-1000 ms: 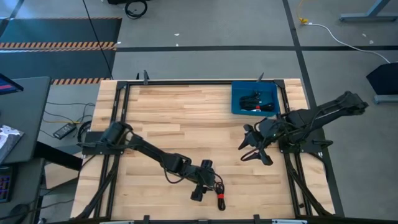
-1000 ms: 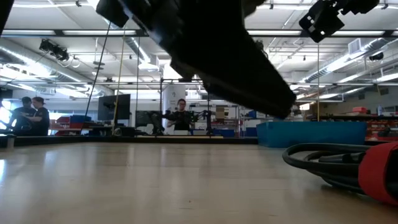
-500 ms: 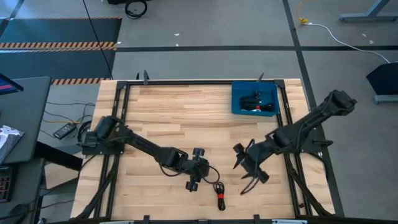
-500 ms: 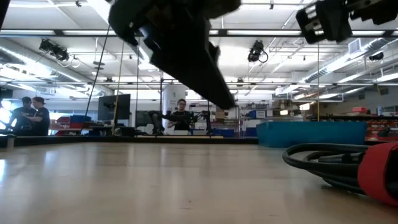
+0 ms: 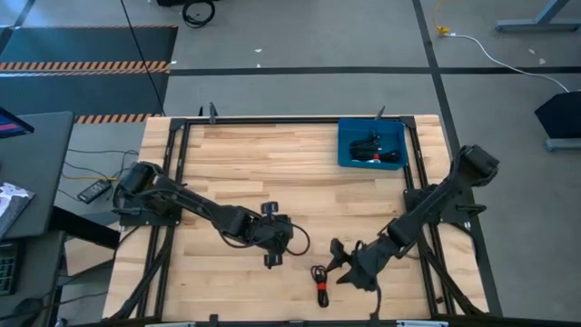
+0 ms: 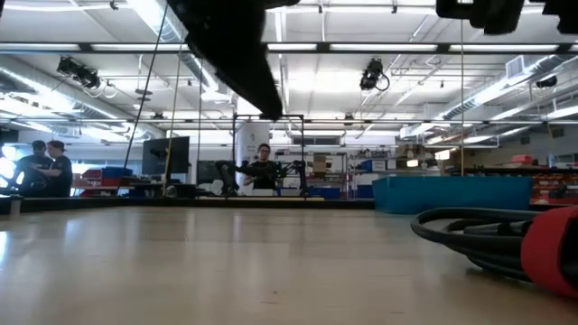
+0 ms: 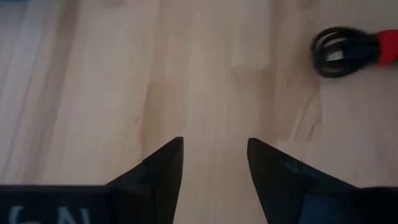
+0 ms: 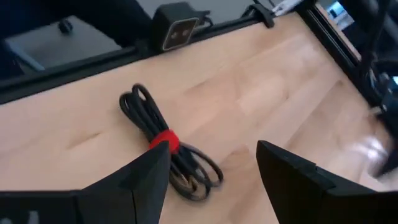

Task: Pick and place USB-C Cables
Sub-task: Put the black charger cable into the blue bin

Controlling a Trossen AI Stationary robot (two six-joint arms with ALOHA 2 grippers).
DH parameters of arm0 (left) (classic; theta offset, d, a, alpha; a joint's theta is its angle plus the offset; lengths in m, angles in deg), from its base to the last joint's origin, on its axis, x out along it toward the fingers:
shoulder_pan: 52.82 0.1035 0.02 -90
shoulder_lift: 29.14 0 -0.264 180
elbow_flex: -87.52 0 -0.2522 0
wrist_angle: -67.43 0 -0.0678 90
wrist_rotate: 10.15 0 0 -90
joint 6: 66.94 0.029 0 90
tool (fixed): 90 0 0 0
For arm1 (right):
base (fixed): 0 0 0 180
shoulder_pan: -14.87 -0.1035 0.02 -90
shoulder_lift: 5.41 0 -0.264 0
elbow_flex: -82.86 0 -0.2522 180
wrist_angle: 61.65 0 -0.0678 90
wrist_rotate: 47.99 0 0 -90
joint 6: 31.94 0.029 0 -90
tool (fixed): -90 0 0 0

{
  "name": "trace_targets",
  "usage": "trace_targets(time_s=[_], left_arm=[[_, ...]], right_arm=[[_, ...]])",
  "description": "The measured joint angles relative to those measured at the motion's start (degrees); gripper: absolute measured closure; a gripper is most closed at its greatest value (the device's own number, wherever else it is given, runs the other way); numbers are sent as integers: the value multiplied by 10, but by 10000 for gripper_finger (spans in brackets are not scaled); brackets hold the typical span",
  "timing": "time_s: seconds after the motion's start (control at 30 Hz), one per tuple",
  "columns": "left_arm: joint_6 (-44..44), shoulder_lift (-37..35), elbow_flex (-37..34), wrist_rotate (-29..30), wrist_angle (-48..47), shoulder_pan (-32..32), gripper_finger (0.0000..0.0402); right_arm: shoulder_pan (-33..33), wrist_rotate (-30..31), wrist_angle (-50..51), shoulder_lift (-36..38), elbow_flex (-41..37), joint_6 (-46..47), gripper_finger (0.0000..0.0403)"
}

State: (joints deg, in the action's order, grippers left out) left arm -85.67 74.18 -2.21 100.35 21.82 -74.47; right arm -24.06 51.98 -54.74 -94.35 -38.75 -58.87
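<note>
One coiled black USB-C cable with a red tie band (image 5: 320,282) lies flat on the wood near the table's near edge. It is also in the low view (image 6: 506,244), the left wrist view (image 7: 351,48) and the right wrist view (image 8: 168,149). My right gripper (image 5: 335,263) (image 8: 211,152) is open and hovers just to the right of this cable, pointing at it. My left gripper (image 5: 271,260) (image 7: 214,146) is open over bare wood to the cable's left. More coiled cables (image 5: 372,148) lie in the blue tray (image 5: 347,138) at the far right.
The blue tray (image 6: 452,192) sits by the table's far right edge. A small camera (image 8: 177,28) stands at the near edge just beyond the cable. Bare wood spreads across the middle and left of the table (image 5: 236,173). People stand far back in the room (image 6: 262,167).
My right gripper has swung from beside the blue tray toward the near edge and leftward, ending next to the red-banded cable. My left gripper has drawn back from the cable toward the left and far side. The cable has stayed where it lay.
</note>
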Motion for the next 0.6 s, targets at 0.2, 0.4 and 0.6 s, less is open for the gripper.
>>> trace_targets(time_s=[0.2, 0.4, 0.6], left_arm=[[-107, -18, 2, 7, -10, 2, 216], [-167, -20, 4, 1, 13, -10, 216], [-211, -20, 3, 1, 35, -26, 216]], right_arm=[[-11, 9, -9, -95, 30, -40, 158], [-12, 9, -9, -150, 61, -74, 158], [-7, 10, -8, -154, 68, -95, 160]])
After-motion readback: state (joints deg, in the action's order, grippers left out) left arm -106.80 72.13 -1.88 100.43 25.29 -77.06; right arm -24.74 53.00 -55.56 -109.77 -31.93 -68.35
